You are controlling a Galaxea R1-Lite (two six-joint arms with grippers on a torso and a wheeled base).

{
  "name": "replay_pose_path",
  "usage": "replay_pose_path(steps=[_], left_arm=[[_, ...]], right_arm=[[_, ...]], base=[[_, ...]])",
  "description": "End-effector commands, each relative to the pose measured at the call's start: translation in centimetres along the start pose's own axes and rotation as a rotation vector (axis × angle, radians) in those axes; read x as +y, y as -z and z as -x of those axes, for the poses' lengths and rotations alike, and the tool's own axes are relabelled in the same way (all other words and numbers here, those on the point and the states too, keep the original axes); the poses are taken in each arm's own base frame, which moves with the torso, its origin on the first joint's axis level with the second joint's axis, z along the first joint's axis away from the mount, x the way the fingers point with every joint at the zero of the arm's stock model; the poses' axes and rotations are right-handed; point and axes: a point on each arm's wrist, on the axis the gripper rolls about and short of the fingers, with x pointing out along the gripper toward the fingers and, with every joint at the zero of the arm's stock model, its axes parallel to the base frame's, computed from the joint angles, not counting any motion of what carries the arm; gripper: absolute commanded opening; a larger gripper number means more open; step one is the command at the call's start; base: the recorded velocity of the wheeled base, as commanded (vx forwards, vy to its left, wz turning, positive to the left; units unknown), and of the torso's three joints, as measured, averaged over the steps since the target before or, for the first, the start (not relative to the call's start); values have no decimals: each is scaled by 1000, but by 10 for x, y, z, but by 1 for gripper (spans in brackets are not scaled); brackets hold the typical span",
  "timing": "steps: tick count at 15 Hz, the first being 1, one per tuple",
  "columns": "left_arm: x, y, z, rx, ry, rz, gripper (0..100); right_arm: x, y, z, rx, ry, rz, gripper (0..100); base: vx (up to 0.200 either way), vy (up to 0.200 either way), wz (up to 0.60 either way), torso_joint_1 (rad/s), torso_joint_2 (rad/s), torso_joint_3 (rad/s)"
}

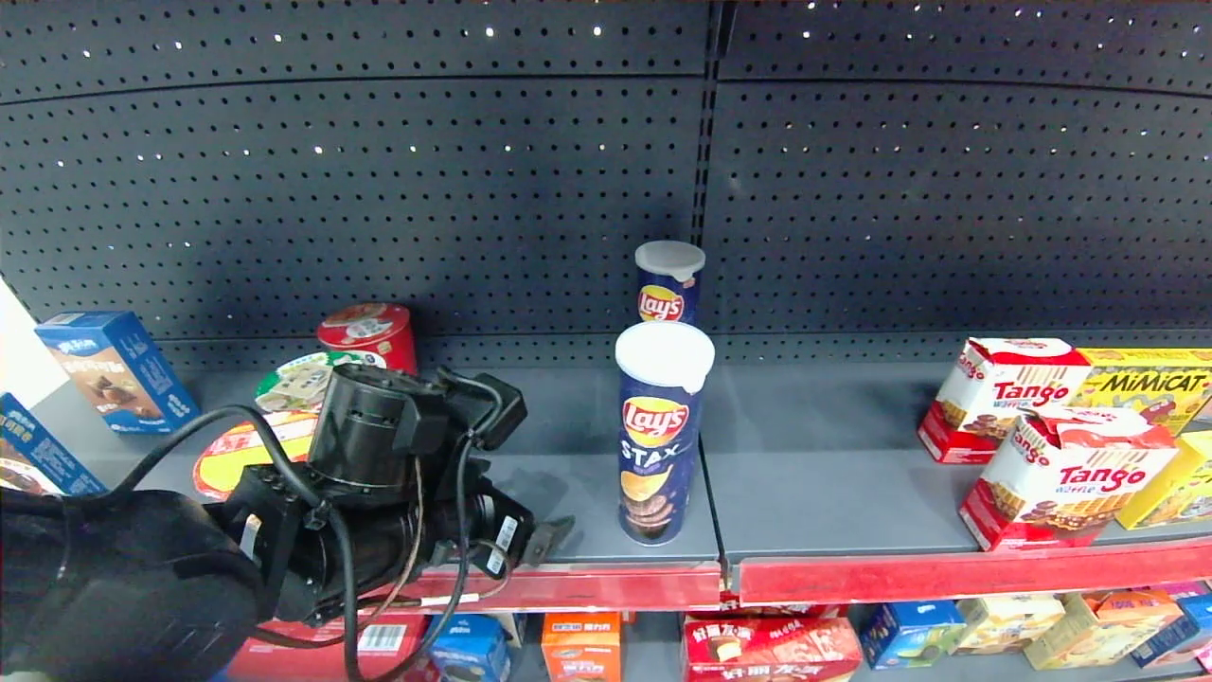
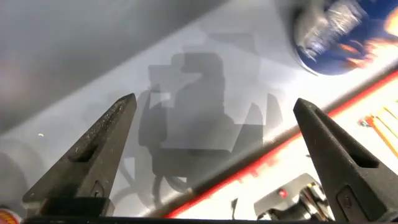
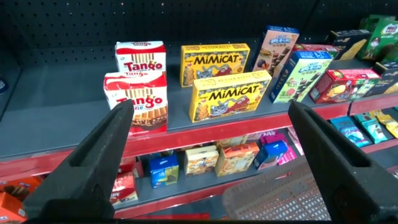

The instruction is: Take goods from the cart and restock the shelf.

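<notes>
Two tall blue chip cans with white lids stand upright on the grey shelf [image 1: 833, 474], one [image 1: 658, 436] near the front edge and one [image 1: 668, 284] behind it by the back panel. My left gripper [image 1: 557, 530] hovers low over the shelf's front edge, a short way left of the front can. In the left wrist view the left gripper [image 2: 214, 102] is open with nothing between its fingers, and the can's base [image 2: 345, 37] lies off to one side. My right gripper [image 3: 210, 107] is open and empty, out in front of the shelf's boxed goods.
Round red tins [image 1: 369, 332] and blue boxes [image 1: 114, 369] sit on the shelf to the left. Red-and-white wafer boxes [image 1: 1070, 483] and yellow boxes [image 1: 1150, 384] crowd the right end. Bare shelf lies between can and boxes. A lower shelf [image 1: 757, 644] holds more packs.
</notes>
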Motion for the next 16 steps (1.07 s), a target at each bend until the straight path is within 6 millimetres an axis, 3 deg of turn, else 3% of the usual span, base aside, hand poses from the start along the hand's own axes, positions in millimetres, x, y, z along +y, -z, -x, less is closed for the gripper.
replay_pose_path(steps=[1, 9, 16], left_arm=[[-9, -1, 6, -15, 30, -16, 100], [-27, -4, 4, -36, 125, -45, 100], [-39, -14, -23, -52, 147, -55, 100]], right_arm=[[0, 1, -1, 4, 1, 1, 100], [1, 3, -2, 10, 0, -1, 100], [1, 5, -2, 19, 1, 0, 100]], base=[[0, 0, 0, 0, 0, 0], [0, 0, 0, 0, 0, 0], [0, 0, 0, 0, 0, 0]])
